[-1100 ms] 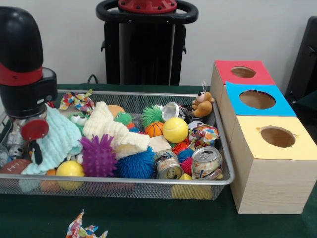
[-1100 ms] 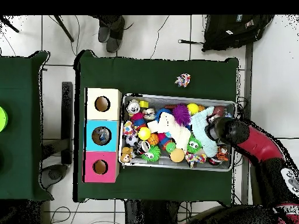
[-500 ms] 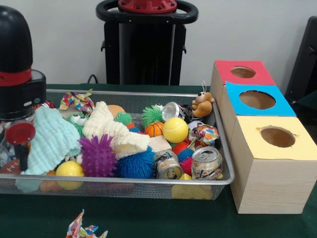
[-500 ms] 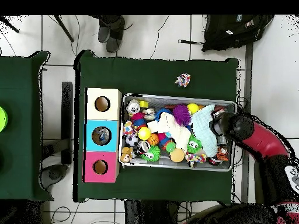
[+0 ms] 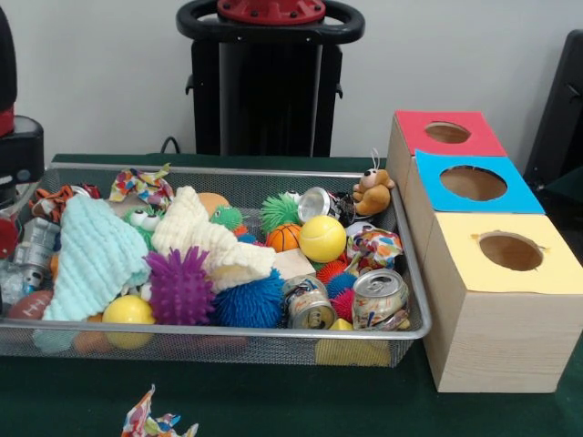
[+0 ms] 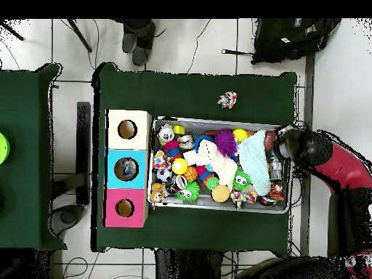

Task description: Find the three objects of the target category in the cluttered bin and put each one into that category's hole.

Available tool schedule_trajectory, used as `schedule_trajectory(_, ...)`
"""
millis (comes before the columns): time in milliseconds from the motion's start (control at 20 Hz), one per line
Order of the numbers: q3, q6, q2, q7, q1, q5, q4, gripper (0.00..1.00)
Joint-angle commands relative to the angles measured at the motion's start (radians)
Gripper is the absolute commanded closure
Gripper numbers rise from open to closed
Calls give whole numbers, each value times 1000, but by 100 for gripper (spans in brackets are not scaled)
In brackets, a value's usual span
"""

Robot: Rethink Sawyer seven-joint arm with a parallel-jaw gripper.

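- Hanging at one short end of the wire bin [image 5: 414,332], my gripper [image 6: 285,139] shows only as an edge in the front view; whether it is open or closed, I cannot tell.
- Wooden box [image 5: 496,341] stands just beside the bin's opposite short end, with a red hole [image 5: 447,132], a blue hole [image 5: 473,183] and a yellow hole [image 5: 510,251] on top.
- Bin contents: two crushed cans [image 5: 379,298] in the corner nearest the yellow hole, a yellow ball [image 5: 322,238], a purple spiky ball [image 5: 179,287], a mint cloth [image 5: 96,258] towards my end.
- Which category is the target, I cannot tell.
- A patterned scrap [image 6: 227,99] lies on the table, apart from the bin.
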Motion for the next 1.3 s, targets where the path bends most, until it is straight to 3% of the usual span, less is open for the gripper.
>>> schedule_trajectory(50,78,99,-11,-161,-17,-35,-95,0)
schedule_trajectory(300,86,78,37,-148,-27,-40,-66,0)
schedule_trajectory(550,91,77,28,-140,-25,-36,-27,0)
schedule_trajectory(1050,94,95,39,-123,-14,-24,-33,0)
schedule_trajectory(1300,92,115,10,-92,-7,-2,22,0)
